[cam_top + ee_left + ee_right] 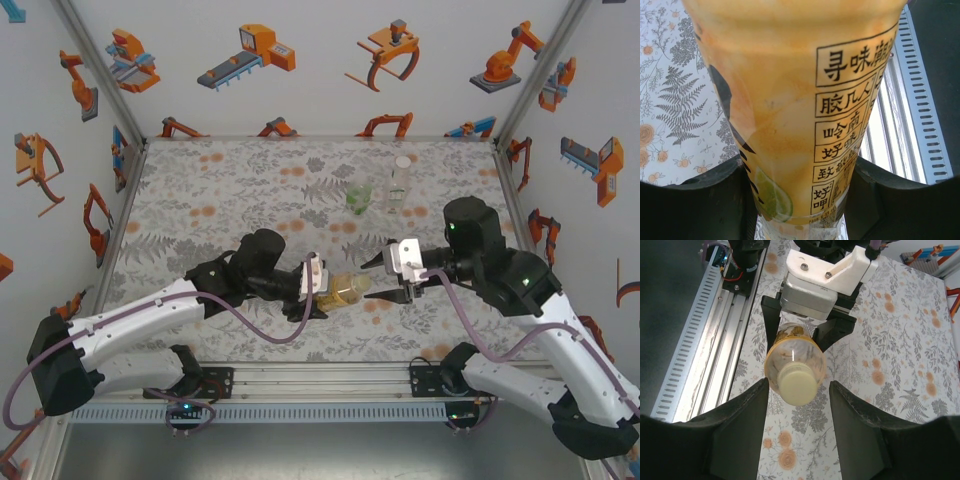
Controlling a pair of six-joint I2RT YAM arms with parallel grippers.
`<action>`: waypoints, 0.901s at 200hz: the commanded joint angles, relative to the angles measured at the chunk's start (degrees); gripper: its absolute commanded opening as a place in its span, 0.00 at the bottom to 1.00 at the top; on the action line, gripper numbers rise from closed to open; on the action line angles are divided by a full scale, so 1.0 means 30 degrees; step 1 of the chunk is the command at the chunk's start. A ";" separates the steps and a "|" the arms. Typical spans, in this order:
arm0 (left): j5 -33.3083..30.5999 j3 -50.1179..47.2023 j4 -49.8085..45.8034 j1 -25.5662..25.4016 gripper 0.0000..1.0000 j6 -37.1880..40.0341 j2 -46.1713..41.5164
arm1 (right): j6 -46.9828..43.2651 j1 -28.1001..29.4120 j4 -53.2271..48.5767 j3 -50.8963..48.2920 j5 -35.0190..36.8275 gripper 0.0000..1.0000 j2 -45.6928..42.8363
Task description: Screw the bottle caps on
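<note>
Left gripper (320, 290) clamped around the amber bottle (345, 291), held sideways over the table (200, 200). Right gripper (368, 281) faces its yellowish cap (797, 384), fingers (742, 415) apart either side (not yet touching). If they close off-centre, the cap could tilt and cross-thread, or the bottle twist in its grip.

Top cam overlooks table (200, 190); 2 wrist cams face amber bottle (780, 125) close-up.
</note>
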 commanded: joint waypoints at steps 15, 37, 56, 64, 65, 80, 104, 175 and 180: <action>0.0647 0.0356 -0.0162 -0.0150 0.00 0.0285 -0.0281 | -0.0487 0.0176 0.0100 -0.0040 -0.0768 0.49 0.0166; 0.0677 0.0387 -0.0161 -0.0150 0.00 0.0301 -0.0245 | -0.0460 0.0221 0.0070 -0.0063 -0.0742 0.48 0.0363; 0.0705 0.0402 -0.0160 -0.0149 0.00 0.0314 -0.0209 | -0.0458 0.0290 -0.0120 -0.0090 -0.0771 0.48 0.0514; 0.0732 0.0402 -0.0166 -0.0150 0.00 0.0357 -0.0169 | -0.0480 0.0321 -0.0198 -0.0082 -0.0749 0.47 0.0538; 0.0719 0.0409 -0.0192 -0.0150 0.00 0.0350 -0.0172 | -0.0469 0.0308 -0.0211 -0.0094 -0.0746 0.48 0.0542; 0.0735 0.0446 -0.0204 -0.0150 0.00 0.0372 -0.0202 | -0.0466 0.0367 -0.0304 -0.0145 -0.0662 0.47 0.0555; 0.0808 0.0475 -0.0214 -0.0150 0.00 0.0402 -0.0212 | -0.0379 0.0382 -0.0173 -0.0331 -0.0298 0.46 0.0387; 0.0838 0.0559 -0.0140 -0.0150 0.00 0.0479 -0.0042 | 0.1685 0.0411 0.1016 -0.0850 0.0147 0.27 0.0194; 0.0784 0.0563 -0.0077 -0.0149 0.00 0.0487 -0.0030 | 0.2295 0.0411 0.1294 -0.0929 0.0280 0.25 0.0219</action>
